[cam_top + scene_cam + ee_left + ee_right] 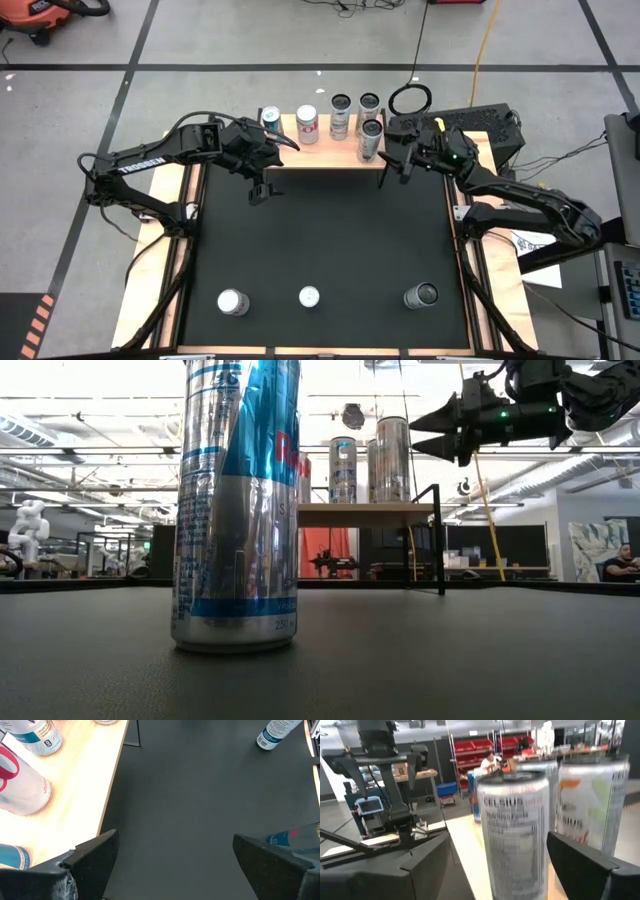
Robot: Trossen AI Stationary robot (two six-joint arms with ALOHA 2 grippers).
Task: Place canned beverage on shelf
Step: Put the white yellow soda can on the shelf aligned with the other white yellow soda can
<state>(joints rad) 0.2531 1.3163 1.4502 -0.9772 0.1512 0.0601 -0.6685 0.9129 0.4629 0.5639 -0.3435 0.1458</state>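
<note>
Right tool (392,170) hovers with its jaws spread and nothing between them, just at the 3 o'clock side of the front grey can (371,139) standing on the shelf (322,150), whose pale wood top runs along the 12 o'clock edge of the black table (320,240). Its wrist view shows that can (515,830) upright and very near, framed by the two dark fingers but not touched. Left tool (262,180), jaws likewise spread and empty, hangs over the mat just at the 6 o'clock side of the shelf's left end, near a blue can (270,118) and a white-and-red can (307,124). Three more cans wait well apart along the 6 o'clock edge: a white one (233,301), a blue-and-silver one (310,296) that fills the low view (235,505), and a dark one (421,296). Such slim drink cans are probably light if empty and moderately weighty if full, with thin, smooth walls that dent and slip; a gentle squeeze around mid-body, kept upright, looks the safest hold.
</note>
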